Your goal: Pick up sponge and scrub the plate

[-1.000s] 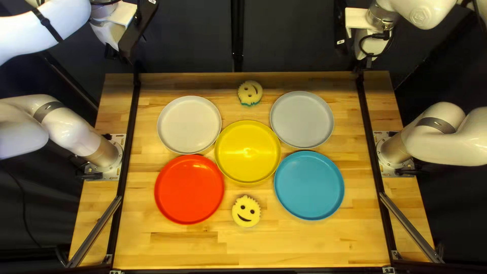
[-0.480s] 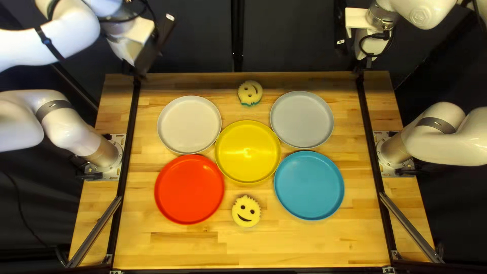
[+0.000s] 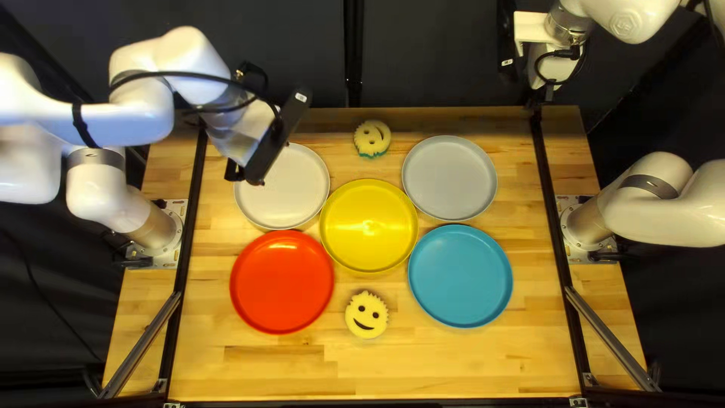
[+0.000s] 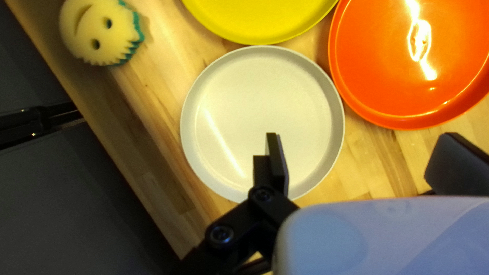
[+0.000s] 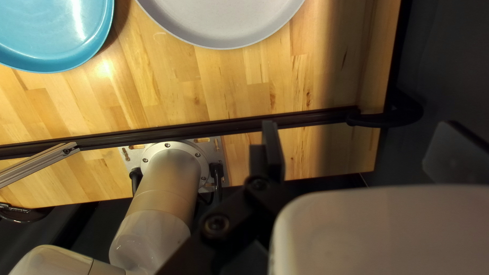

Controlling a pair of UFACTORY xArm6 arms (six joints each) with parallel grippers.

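Over the white plate (image 3: 291,189) in the top left view is my left gripper (image 3: 245,177), raised above the table. Its wrist view shows the left gripper (image 4: 356,163) open, fingers wide apart, above the white plate (image 4: 254,112); a yellow sponge (image 4: 97,33) with a teal edge lies ahead and off to one side. My right gripper (image 3: 538,94) hangs beyond the far right table corner; in its wrist view the right gripper (image 5: 351,153) is open and empty. One smiley sponge (image 3: 372,139) lies near the far edge, another (image 3: 367,315) between the red and blue plates.
A yellow plate (image 3: 368,226) lies in the middle, with a red plate (image 3: 282,282), a blue plate (image 3: 460,276) and a grey plate (image 3: 449,178) around it. Dark rails (image 3: 192,227) run along both table sides.
My left arm has swung from beyond the far left corner rightward and nearer, to above the white plate. My right arm, the plates and both sponges are unmoved.
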